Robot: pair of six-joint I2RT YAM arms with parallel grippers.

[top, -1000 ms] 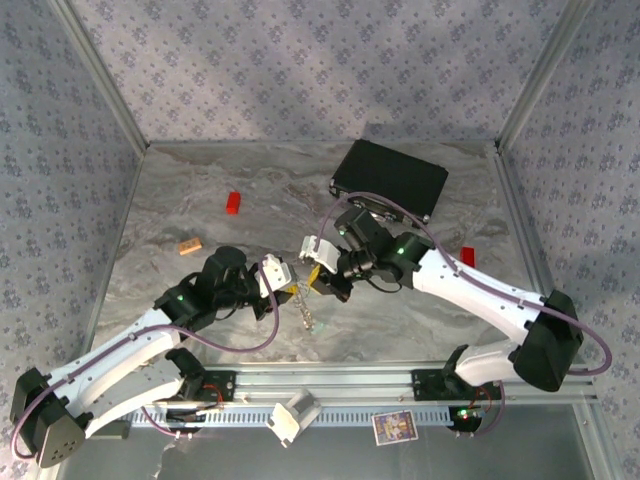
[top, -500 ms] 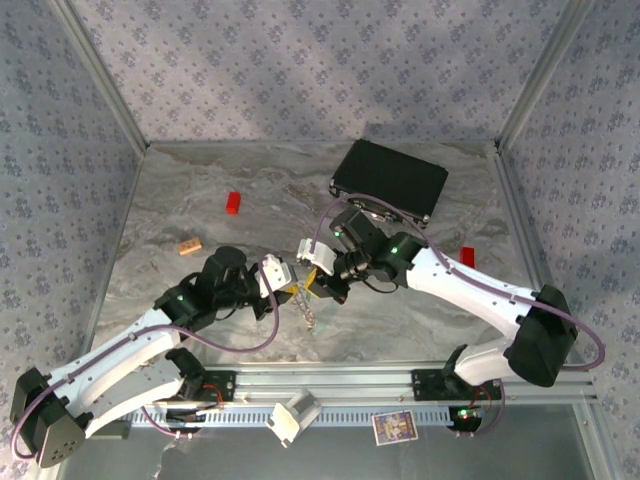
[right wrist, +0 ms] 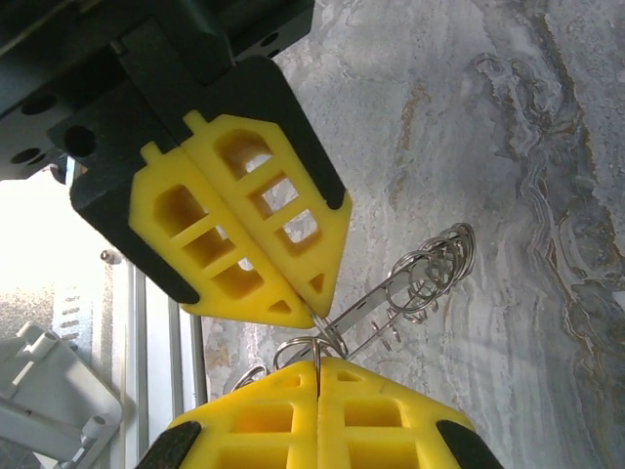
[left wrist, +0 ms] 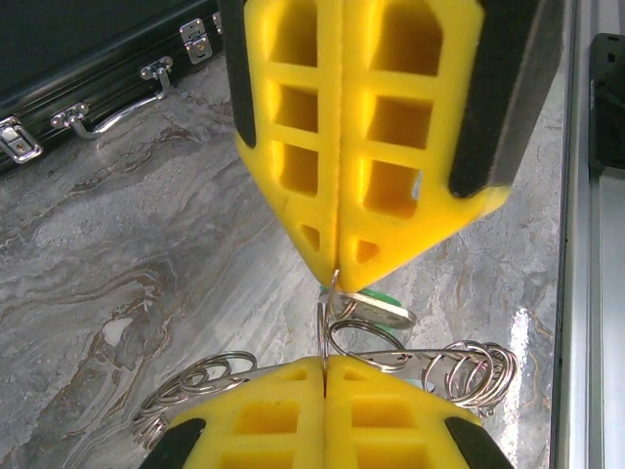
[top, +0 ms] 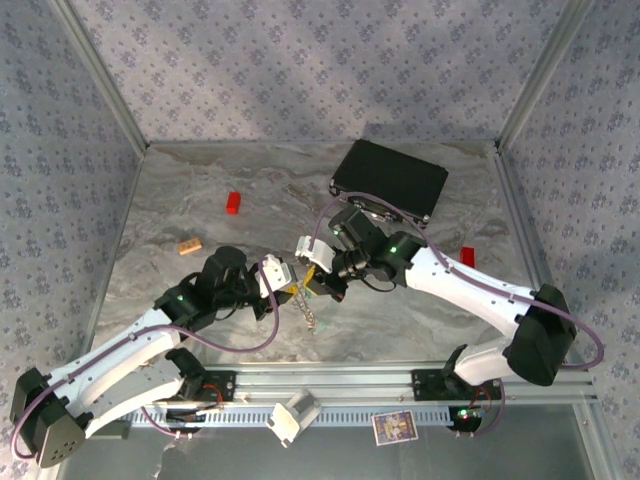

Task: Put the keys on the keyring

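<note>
At mid-table, left hand (left wrist: 325, 376) and right hand (left wrist: 338, 264) both clamped on keyring (left wrist: 469, 363), green key (left wrist: 379, 299) half hidden.

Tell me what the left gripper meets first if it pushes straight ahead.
Almost at once, the right gripper: in the left wrist view its shut tips face the left gripper tip to tip, only the pinched wire of the keyring between them. Depth is hard to judge.

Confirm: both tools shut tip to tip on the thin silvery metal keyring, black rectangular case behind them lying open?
Not open: the top external view shows the black rectangular case closed, lid down. Rest stands: left tool and right tool are shut tip to tip on the thin silvery metal keyring.
</note>
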